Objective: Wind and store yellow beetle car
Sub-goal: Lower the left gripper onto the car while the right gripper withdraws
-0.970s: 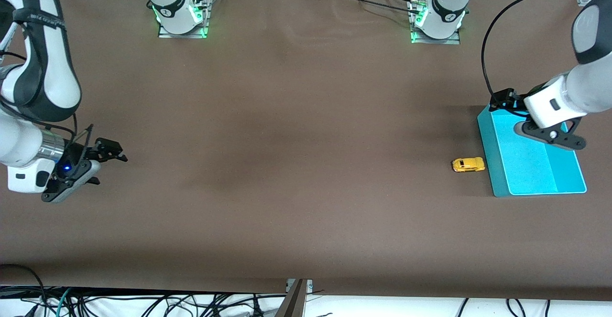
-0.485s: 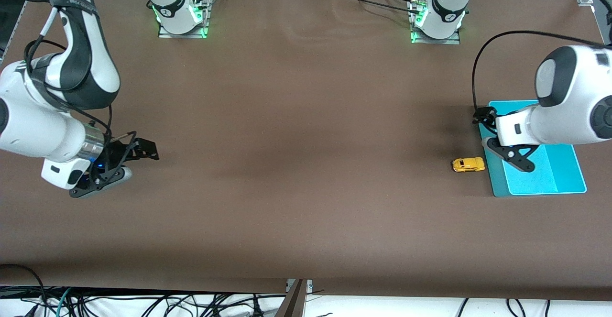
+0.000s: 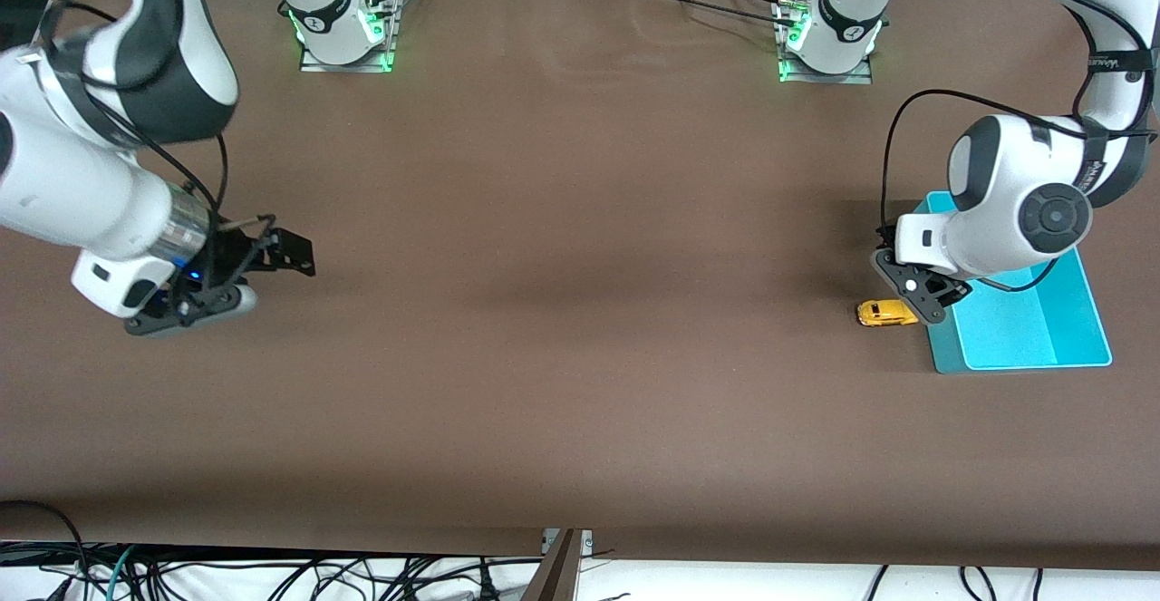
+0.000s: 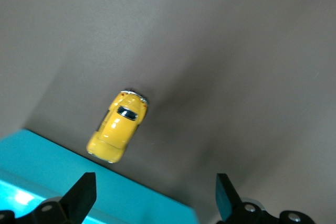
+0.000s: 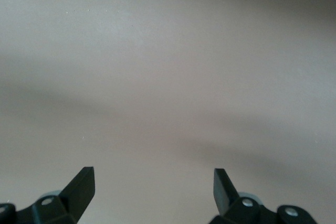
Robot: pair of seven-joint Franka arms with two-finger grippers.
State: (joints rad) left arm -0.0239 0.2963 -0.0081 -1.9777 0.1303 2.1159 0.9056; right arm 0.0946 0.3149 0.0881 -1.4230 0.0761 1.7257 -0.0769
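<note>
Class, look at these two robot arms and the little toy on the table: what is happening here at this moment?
The left gripper hangs open over the yellow beetle car, which sits on the brown table right beside the turquoise bin. Nothing is held yet, and the car is not in the bin. The right gripper, also open, is over bare table at the right arm's end.

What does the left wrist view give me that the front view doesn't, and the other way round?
Only the left wrist view: the yellow beetle car close up, with its dark window, framed between the left hand's spread fingers.

Only the front view: the right hand, open over bare table at the right arm's end, both arm bases, and the whole turquoise bin.

Both: the car on the table beside the bin, untouched, with the left hand above it.
</note>
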